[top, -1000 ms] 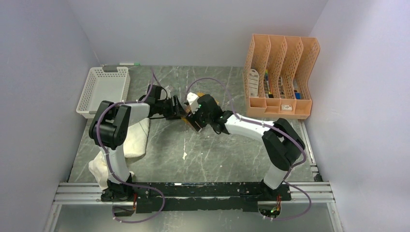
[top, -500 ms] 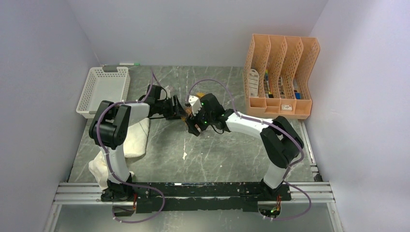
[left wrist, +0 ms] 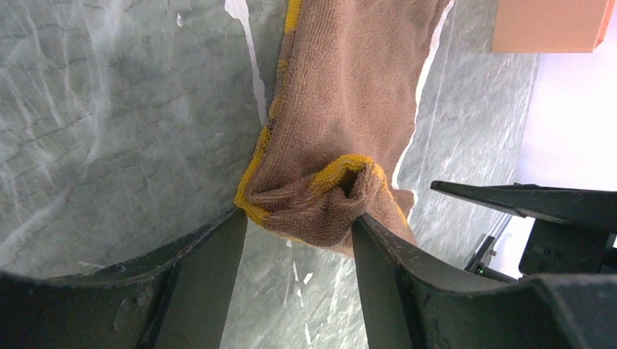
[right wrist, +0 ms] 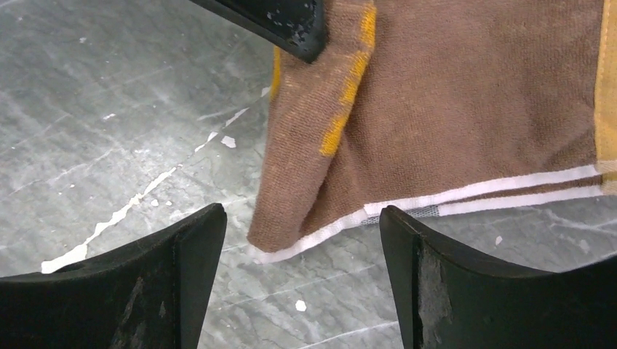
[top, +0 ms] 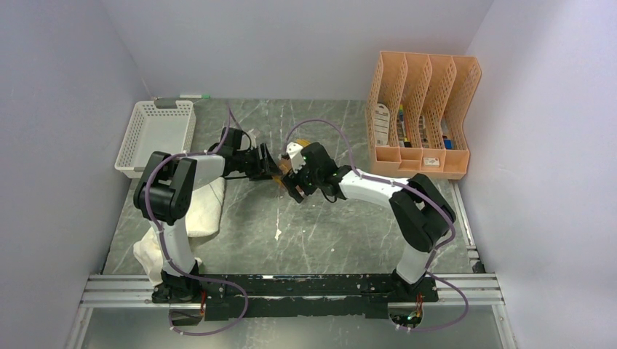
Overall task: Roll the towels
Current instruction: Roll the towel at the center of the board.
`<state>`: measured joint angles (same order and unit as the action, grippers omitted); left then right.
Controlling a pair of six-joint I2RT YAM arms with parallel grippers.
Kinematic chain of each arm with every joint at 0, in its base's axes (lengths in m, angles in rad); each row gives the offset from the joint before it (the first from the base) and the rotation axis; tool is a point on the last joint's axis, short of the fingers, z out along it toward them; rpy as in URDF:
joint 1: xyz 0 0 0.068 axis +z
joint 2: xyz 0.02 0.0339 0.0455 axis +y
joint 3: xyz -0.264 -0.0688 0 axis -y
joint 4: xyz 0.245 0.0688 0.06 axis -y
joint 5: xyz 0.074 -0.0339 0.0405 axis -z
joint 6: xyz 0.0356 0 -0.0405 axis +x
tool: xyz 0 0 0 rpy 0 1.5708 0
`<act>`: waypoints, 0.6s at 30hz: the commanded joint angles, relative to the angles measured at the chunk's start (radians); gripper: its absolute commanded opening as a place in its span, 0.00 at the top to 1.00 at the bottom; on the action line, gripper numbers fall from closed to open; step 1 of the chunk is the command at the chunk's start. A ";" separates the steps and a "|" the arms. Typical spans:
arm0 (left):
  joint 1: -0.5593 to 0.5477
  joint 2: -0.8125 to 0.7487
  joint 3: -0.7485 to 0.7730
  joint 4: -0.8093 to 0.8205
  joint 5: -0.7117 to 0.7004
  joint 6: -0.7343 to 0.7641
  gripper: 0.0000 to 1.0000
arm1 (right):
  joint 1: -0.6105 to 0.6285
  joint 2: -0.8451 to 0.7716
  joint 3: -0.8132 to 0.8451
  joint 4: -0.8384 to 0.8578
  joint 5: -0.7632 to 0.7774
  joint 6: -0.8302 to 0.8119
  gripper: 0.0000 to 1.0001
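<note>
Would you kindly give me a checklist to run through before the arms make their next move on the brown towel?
1. Left claw part open around a bunched fold of the brown towel: ok.
2. Right claw open, its fingers either side of the towel's pale-edged corner and not touching it: ok.
3. Claws apart from each other, though close: ok.
4. Brown towel rolled: not ok, most of it lies flat.
5. Cream towel out of the working spot, off to the left by the left arm: ok.
6. Cream towel rolled: cannot tell.

Right jaws wider apart now.
</note>
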<state>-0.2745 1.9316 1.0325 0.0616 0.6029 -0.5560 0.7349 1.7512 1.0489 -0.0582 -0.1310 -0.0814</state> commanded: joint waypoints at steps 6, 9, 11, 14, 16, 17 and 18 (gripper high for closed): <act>0.023 -0.065 -0.081 -0.099 -0.104 0.042 0.32 | -0.001 0.068 -0.007 0.028 0.038 -0.010 0.21; 0.027 -0.091 -0.105 -0.096 -0.107 0.038 0.32 | 0.005 0.072 -0.003 0.027 0.009 -0.015 0.24; 0.028 -0.106 -0.120 -0.094 -0.110 0.035 0.32 | 0.020 0.069 -0.004 0.029 0.011 -0.027 0.24; 0.030 -0.123 -0.136 -0.093 -0.109 0.032 0.32 | 0.042 0.068 -0.007 0.032 0.039 -0.043 0.25; 0.033 -0.131 -0.142 -0.098 -0.110 0.036 0.32 | 0.054 0.067 -0.009 0.034 0.078 -0.048 0.24; 0.035 -0.135 -0.143 -0.100 -0.110 0.038 0.32 | 0.061 0.067 -0.010 0.034 0.103 -0.053 0.22; 0.036 -0.140 -0.145 -0.102 -0.109 0.039 0.32 | 0.068 0.065 -0.011 0.034 0.135 -0.058 0.21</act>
<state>-0.2504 1.8103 0.9150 0.0189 0.5411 -0.5453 0.7792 1.8248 1.0359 -0.0444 -0.0834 -0.1108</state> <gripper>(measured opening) 0.683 0.770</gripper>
